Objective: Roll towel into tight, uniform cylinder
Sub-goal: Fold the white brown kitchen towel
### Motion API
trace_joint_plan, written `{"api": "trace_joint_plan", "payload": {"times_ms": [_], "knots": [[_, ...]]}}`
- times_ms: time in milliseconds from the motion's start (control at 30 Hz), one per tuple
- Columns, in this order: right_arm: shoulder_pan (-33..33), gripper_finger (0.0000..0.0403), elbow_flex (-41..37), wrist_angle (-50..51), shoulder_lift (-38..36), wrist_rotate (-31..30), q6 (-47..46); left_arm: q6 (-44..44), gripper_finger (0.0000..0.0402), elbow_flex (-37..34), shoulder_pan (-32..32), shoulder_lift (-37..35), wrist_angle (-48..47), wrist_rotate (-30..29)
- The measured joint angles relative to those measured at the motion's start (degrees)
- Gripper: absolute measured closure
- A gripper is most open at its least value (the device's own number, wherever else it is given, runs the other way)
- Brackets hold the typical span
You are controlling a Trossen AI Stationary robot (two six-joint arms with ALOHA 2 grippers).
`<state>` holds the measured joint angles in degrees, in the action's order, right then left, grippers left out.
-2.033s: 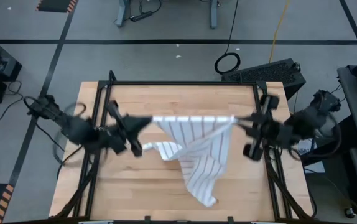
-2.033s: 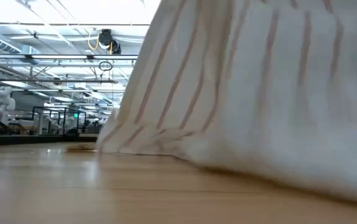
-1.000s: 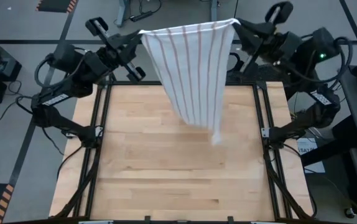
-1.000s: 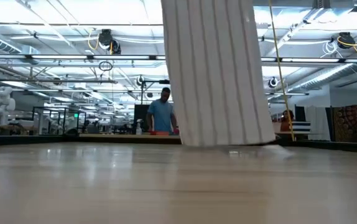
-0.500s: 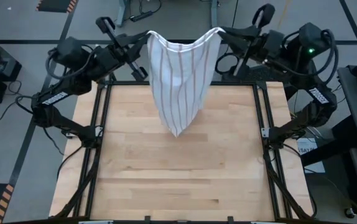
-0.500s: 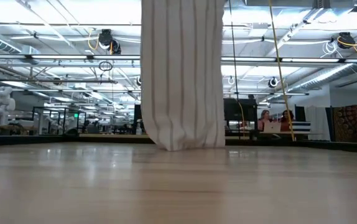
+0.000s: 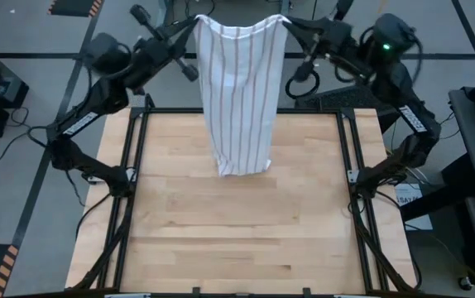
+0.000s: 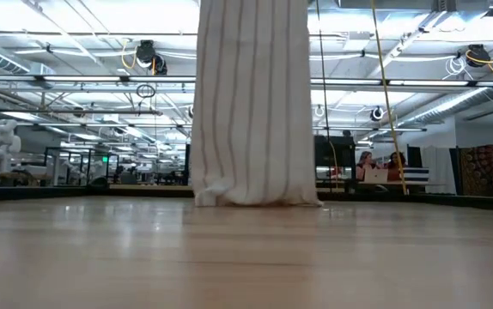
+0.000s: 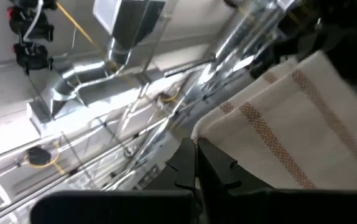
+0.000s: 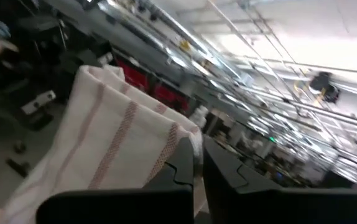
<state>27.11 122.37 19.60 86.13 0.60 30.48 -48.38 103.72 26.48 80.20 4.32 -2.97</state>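
The white towel (image 7: 239, 91) with thin dark stripes hangs as a long narrow sheet over the table's far half. Its top edge runs between my two grippers. Its bottom edge (image 8: 255, 197) reaches down to the wooden tabletop (image 7: 237, 240) and bunches a little there. My left gripper (image 7: 194, 21) is shut on the towel's upper left corner, and my right gripper (image 7: 287, 20) is shut on its upper right corner. Both are raised high above the table's far edge. My left gripper pinches the towel's upper left corner (image 9: 204, 133) between its two fingers, coming from the left and slanting upward. The cloth hangs down from the corner. My right gripper pinches the upper right corner (image 10: 190, 135) between its two fingers, coming from the right and slanting upward. The top edge (image 7: 239, 28) sags slightly between the two grippers.
A black frame (image 7: 138, 149) borders the tabletop on the left, right and far sides. The wooden surface nearer than the towel's bottom edge lies bare. Beyond the table, the low view shows a workshop hall with people (image 8: 368, 167) far off.
Both grippers have risen and moved toward the table's far side, still shut on the corners. The top edge has gone from stretched wide to shorter and slightly sagging. The hanging towel has narrowed, its lower end has swung in under the grippers, and its bottom edge now bunches on the tabletop.
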Motion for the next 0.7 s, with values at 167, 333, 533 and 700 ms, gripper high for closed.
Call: {"api": "trace_joint_plan", "payload": {"times_ms": [167,333,533,700], "knots": [[7.7,0.0399,0.0,-4.6,3.4,3.1,1.4,0.1,0.0398,0.0,7.5,3.9,4.4,4.7],[15.1,0.0399,0.0,-14.6,6.5,8.4,-3.6,3.2,0.0398,0.0,12.7,7.5,15.8,7.5],[18.7,0.0399,0.0,-20.7,6.9,18.7,-13.8,11.8,0.0398,2.1,15.5,8.2,19.8,13.7],[19.0,0.0399,0.7,-24.2,6.5,23.1,-18.5,17.4,0.0398,6.2,15.6,8.2,18.3,19.3]]}}
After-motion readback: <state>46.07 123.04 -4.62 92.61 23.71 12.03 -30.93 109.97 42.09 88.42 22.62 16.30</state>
